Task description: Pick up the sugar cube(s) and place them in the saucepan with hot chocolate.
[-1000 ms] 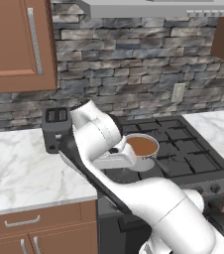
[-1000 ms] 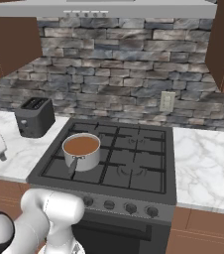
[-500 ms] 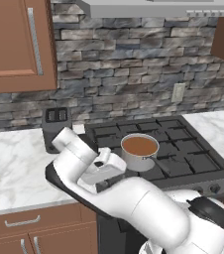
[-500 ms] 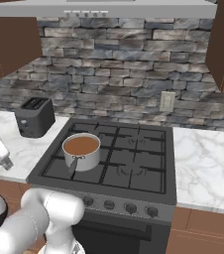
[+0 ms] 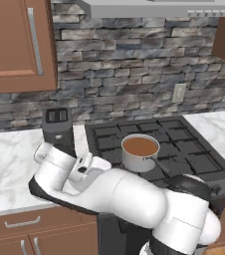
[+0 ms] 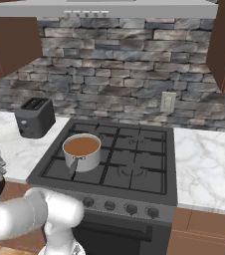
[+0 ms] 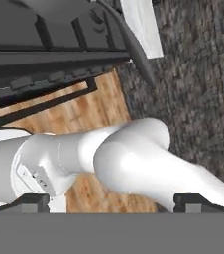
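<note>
My claw (image 7: 112, 202), fingers apart and empty, pointed back at my own body, away from the saucepan (image 5: 140, 152) on the stove's front-left burner; I could make out no sugar cubes.

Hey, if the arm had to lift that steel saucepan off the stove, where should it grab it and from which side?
Likely by the long dark handle of the saucepan, coming from the stove's front edge. The handle juts toward that edge, clear of the brown liquid, and looks slim enough for two fingers. The round body looks too wide, and a rim grip risks tipping it.
</note>
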Motion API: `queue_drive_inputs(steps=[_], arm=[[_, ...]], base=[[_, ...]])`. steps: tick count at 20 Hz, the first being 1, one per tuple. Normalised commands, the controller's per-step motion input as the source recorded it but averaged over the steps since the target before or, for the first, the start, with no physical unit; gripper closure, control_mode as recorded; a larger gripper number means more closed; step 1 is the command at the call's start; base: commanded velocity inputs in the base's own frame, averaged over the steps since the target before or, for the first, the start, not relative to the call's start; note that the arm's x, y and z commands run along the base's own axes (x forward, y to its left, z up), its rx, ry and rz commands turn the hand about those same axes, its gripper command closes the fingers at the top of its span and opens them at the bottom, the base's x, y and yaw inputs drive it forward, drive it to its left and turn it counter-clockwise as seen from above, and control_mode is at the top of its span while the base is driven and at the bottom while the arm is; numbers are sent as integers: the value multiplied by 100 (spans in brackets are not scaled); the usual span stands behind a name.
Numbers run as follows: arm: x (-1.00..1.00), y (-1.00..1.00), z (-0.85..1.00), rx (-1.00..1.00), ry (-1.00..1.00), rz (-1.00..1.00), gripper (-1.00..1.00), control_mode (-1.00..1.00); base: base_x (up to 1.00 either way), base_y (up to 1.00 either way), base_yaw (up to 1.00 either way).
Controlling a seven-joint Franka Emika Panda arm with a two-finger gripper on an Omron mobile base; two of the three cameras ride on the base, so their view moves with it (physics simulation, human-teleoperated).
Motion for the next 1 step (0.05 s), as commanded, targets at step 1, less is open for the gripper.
queue_drive_inputs(steps=[1], arm=[[-39, 24, 0, -11, 0, 9, -100, -100]], base=[[0, 0, 0]])
